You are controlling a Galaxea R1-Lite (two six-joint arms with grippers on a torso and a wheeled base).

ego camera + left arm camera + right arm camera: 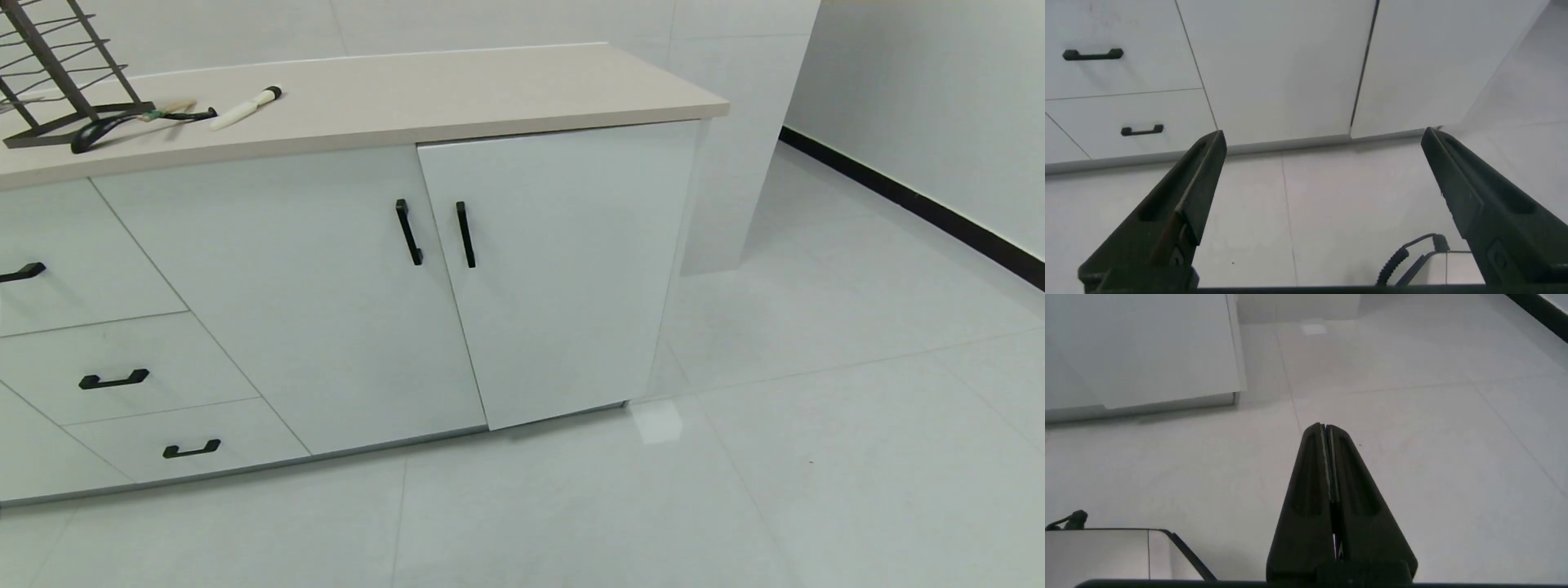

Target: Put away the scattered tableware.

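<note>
Tableware at 10 o'clock in head view: knife (245, 107), black utensil (110, 126) and wooden-handled tool (173, 107) lie loose on the counter (490, 90) by the rack (57, 77), probably their home. Left jaws wide, right jaws pressed shut, both empty, low over the floor, likely parked for driving. Rack is cut off; tool heads unclear.

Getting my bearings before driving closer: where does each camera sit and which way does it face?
Head view: on the head, looking forward and down at the white cabinet, its countertop, rack and utensils.
Left wrist view: low on the left wrist, facing the cabinet's base; open left gripper frames it.
Right wrist view: on the right wrist, angled down at the floor; shut right gripper in the middle.
Shared: head and left wrist views both show the drawer handles.
</note>
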